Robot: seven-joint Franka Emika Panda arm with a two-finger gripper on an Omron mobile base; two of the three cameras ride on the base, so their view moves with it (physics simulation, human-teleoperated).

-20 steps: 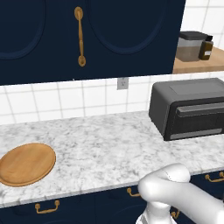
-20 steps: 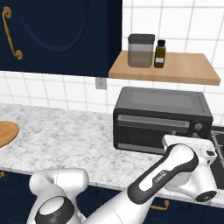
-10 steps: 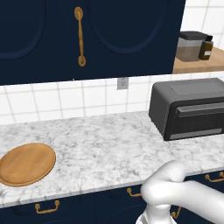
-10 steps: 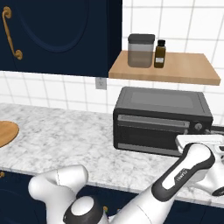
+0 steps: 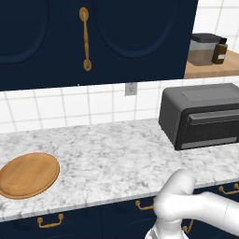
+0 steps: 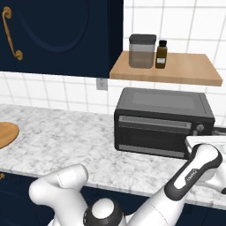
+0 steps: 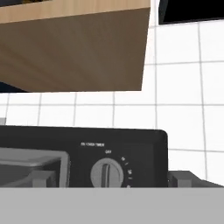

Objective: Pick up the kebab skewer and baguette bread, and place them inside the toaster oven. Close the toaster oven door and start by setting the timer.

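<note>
The toaster oven [image 5: 201, 116] stands on the marble counter at the right, and the toaster oven door [image 6: 154, 136] is shut against its front. My gripper [image 7: 112, 180] is open, its grey fingertips [image 7: 42, 178] set wide apart to either side of the oven's timer knob [image 7: 107, 173]. That knob fills the lower middle of the hand view, close ahead. In the right base view my forearm reaches across in front of the oven's right end, where the small knob [image 6: 200, 128] sits. The kebab skewer and the baguette bread are out of view.
A round wooden plate [image 5: 29, 174] lies bare at the counter's left. Above the oven a wooden shelf [image 6: 185, 70] carries a grey canister [image 6: 142, 51] and a brown bottle [image 6: 161, 54]. Dark blue cabinets hang over the counter, and a wall outlet [image 5: 130, 88] is in the tiles.
My wrist has swung to the right along the oven's front, toward its knob end. The oven and its door have not moved.
</note>
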